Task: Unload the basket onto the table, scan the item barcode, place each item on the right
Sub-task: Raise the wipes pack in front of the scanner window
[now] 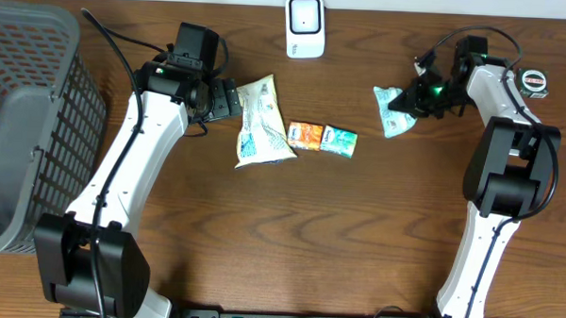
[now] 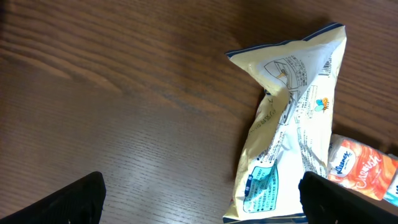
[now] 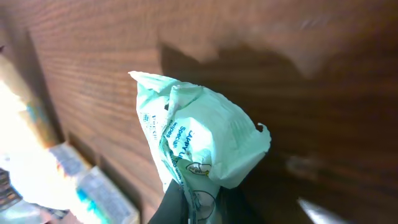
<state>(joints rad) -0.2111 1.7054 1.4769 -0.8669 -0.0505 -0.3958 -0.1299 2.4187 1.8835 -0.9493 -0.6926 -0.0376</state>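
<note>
A crumpled mint-green packet (image 1: 393, 111) lies at the right back of the table, and my right gripper (image 1: 419, 96) is shut on one end of it. In the right wrist view the packet (image 3: 199, 134) rises from between the dark fingers of that gripper (image 3: 199, 205), its printed seam pinched. A white barcode scanner (image 1: 305, 26) stands at the back centre. My left gripper (image 1: 230, 100) is open beside a cream snack bag (image 1: 260, 130). In the left wrist view the bag (image 2: 292, 124) lies just inside the right finger of the left gripper (image 2: 208, 199), with nothing gripped.
An orange tissue pack (image 1: 305, 135) and a teal pack (image 1: 339, 140) lie side by side right of the cream bag. A grey mesh basket (image 1: 29, 122) fills the left edge. A small round object (image 1: 534, 83) sits at the far right.
</note>
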